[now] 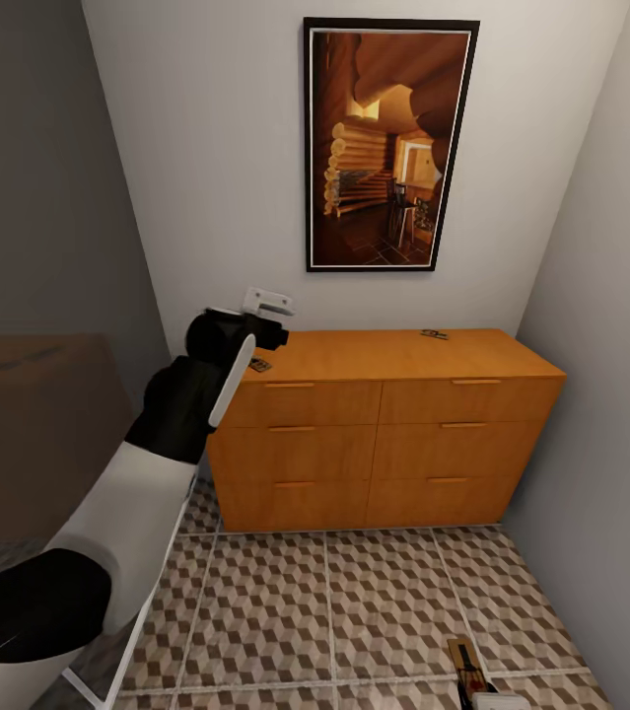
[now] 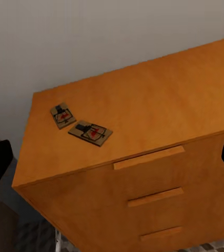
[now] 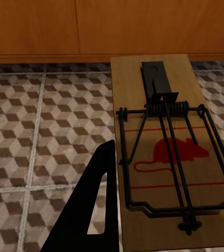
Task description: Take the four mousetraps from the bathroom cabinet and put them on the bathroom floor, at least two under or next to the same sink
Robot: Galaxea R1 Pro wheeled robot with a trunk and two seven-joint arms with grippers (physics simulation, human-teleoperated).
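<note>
Orange-brown cabinet (image 1: 385,424) against wall. Two mousetraps (image 2: 90,132) lie near its top's left end, third (image 1: 434,334) further right. Left gripper (image 1: 267,301) hovers above them, jaws spread wide. Right gripper (image 3: 167,205) clamps fourth mousetrap (image 3: 167,157) low over cube-patterned bathroom floor (image 1: 354,611).

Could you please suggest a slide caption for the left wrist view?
Two mousetraps lie side by side near one end of the orange-brown cabinet top.

You're in a home's room corner: cube-patterned floor (image 1: 354,611), wooden cabinet (image 1: 384,434), framed picture (image 1: 388,143) on the wall.
</note>
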